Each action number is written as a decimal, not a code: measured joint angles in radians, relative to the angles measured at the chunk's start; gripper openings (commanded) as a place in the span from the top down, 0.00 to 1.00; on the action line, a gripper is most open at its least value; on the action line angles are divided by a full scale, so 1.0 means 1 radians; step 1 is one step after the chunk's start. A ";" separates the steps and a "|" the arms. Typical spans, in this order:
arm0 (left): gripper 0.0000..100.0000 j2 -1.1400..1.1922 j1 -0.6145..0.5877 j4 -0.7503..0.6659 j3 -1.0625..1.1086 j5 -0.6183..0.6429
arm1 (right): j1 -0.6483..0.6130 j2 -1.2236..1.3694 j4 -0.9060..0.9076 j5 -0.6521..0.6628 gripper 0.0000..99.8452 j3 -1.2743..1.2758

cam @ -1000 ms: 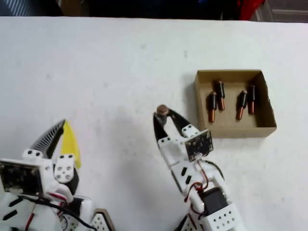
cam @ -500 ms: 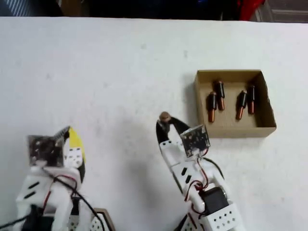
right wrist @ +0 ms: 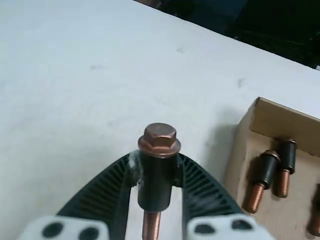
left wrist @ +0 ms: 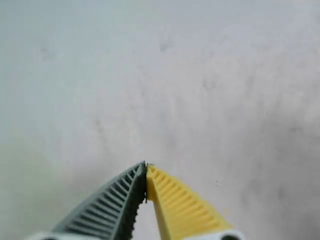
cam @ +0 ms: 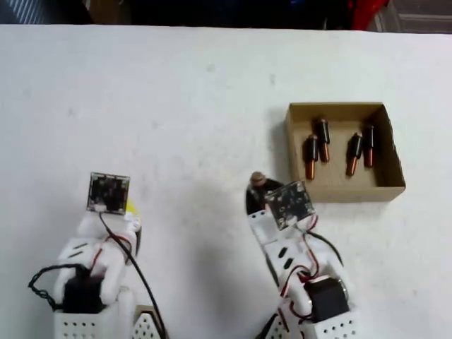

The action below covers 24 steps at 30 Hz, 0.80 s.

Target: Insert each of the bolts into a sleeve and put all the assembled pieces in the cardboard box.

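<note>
From above, our right gripper (cam: pixel 257 189) sits just beside the cardboard box (cam: pixel 337 108). Left wrist: our left gripper (left wrist: pixel 145 169) is closed on nothing. Right wrist: the jaws squeeze a sleeved bolt (right wrist: pixel 156 180); we should lift it over the box before letting go.

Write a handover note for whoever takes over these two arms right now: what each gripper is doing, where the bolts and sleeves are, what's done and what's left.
Grippers: the left gripper is shut and empty, over the table. The right gripper is shut on a bolt-in-sleeve piece, held upright with the head up.
Things: the held piece is just outside a side wall of the cardboard box, not over it.
Done: four assembled pieces lie in the box.
Left: carry the held piece over the box and release it.
</note>
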 measured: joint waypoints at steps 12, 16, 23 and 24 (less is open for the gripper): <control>0.98 -0.006 -0.002 0.000 0.150 0.000 | 0.075 0.000 0.193 0.006 0.98 -0.272; 0.98 -0.006 -0.002 0.012 0.153 0.002 | 0.083 0.106 0.210 0.006 0.98 -0.345; 0.98 -0.006 -0.002 0.100 0.153 0.002 | 0.259 0.476 0.167 0.014 0.98 -0.505; 0.98 -0.006 -0.002 0.101 0.153 0.002 | 0.282 0.539 0.158 0.031 0.98 -0.534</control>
